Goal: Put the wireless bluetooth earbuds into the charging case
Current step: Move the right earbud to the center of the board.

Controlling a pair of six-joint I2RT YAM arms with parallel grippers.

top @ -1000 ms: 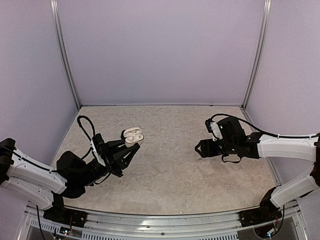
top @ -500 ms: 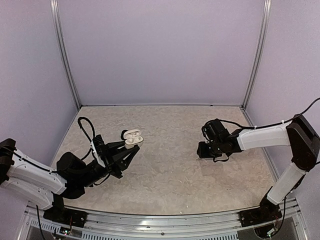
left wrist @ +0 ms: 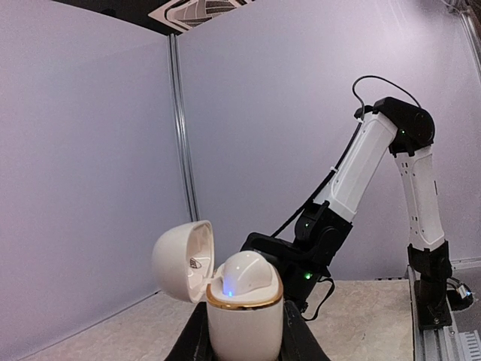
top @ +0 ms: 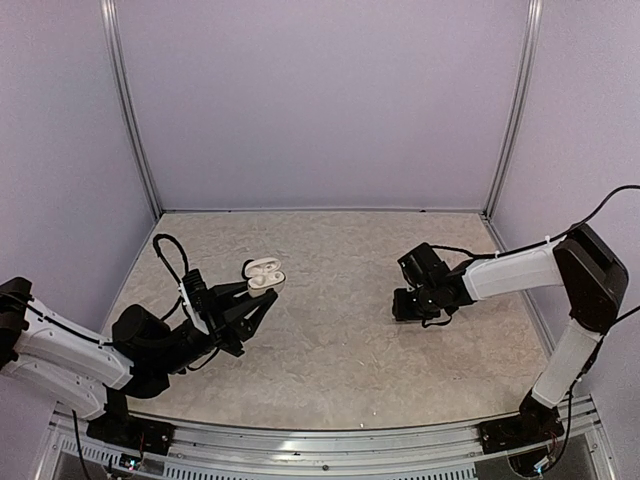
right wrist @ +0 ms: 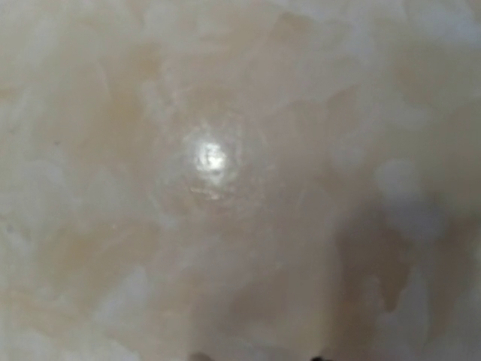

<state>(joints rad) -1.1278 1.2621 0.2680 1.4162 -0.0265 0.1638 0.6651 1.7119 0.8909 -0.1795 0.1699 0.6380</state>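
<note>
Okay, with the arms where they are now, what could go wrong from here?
The right gripper sits low at the marbled tabletop, and its wrist view shows only blurred surface: it may close on nothing or scrape it. The left gripper holds the white gold-rimmed charging case by its lower body only, lid open; a push could twist it.

Light was soft, even, from overhead; the right wrist view was wholly blurred, white glare on the table [right wrist: 90, 226] ahead of its jaws; the left wrist view was sharp.
</note>
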